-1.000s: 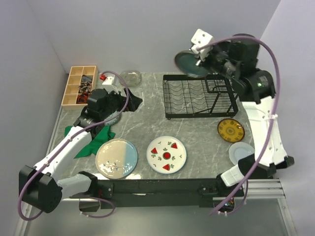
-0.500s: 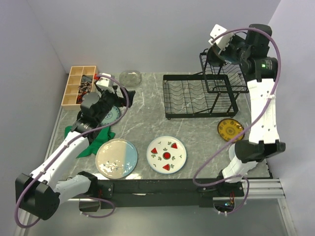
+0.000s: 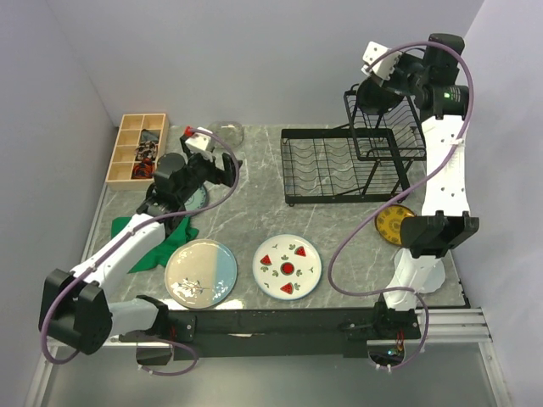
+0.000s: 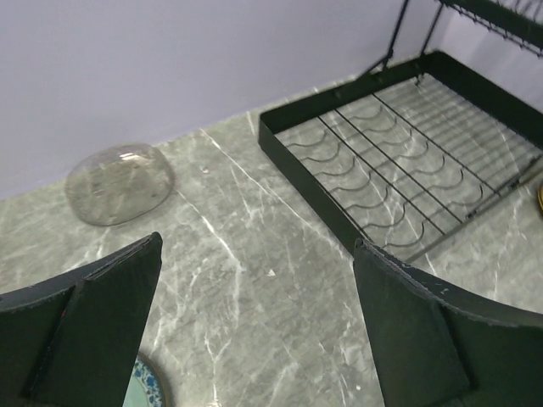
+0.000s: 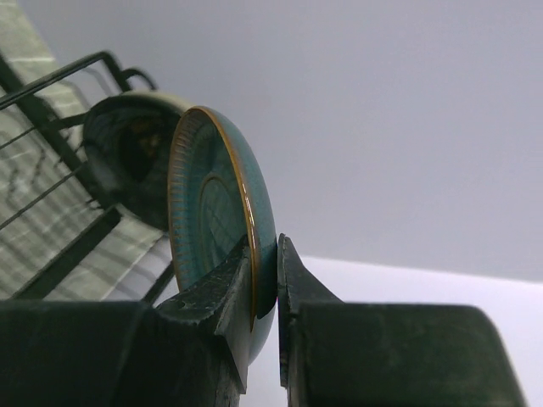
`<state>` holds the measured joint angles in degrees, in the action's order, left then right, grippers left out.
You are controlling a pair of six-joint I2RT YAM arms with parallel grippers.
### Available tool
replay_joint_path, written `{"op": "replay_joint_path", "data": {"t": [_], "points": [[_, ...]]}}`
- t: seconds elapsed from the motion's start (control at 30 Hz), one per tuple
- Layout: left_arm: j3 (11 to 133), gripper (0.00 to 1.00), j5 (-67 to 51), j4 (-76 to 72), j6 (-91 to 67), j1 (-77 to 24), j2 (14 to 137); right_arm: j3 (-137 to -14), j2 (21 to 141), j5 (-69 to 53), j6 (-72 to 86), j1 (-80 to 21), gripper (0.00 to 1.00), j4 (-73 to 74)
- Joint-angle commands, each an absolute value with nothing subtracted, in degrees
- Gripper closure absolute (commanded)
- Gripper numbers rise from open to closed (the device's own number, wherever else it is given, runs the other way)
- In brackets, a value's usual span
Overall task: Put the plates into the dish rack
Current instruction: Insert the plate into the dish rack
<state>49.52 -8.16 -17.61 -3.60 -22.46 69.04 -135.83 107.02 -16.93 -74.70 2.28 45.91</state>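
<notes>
Right tool (image 5: 265,254) clamps the teal plate (image 5: 216,225) by the dish rack (image 3: 333,161).

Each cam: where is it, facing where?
Top external: above, behind the bases, looking down at the table; both arms show.
Left wrist: low over the table, facing the dish rack and clear glass plate; left gripper open.
Right wrist: up by the rack's upper basket, facing the wall; right gripper clamps a teal plate.
Shared: dish rack, in top and left wrist.

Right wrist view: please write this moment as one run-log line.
right jaws: shut on teal round glazed plate, held on edge | place: near black wire dish rack | left jaws: open, empty
</notes>
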Motion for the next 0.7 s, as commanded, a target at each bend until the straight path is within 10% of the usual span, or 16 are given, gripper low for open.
{"op": "replay_joint_path", "data": {"t": [0.0,0.67], "points": [[53.08,0.01,-13.88,-22.24,-0.71,-22.15,71.18,-142.39,108.28,-19.86,-79.97,2.02,1.0,41.57],[55.02,0.01,-18.28,-17.84,3.96,-21.09,71.28,-137.54,107.75,-23.11,-101.24,3.16,1.0,49.83]]}}
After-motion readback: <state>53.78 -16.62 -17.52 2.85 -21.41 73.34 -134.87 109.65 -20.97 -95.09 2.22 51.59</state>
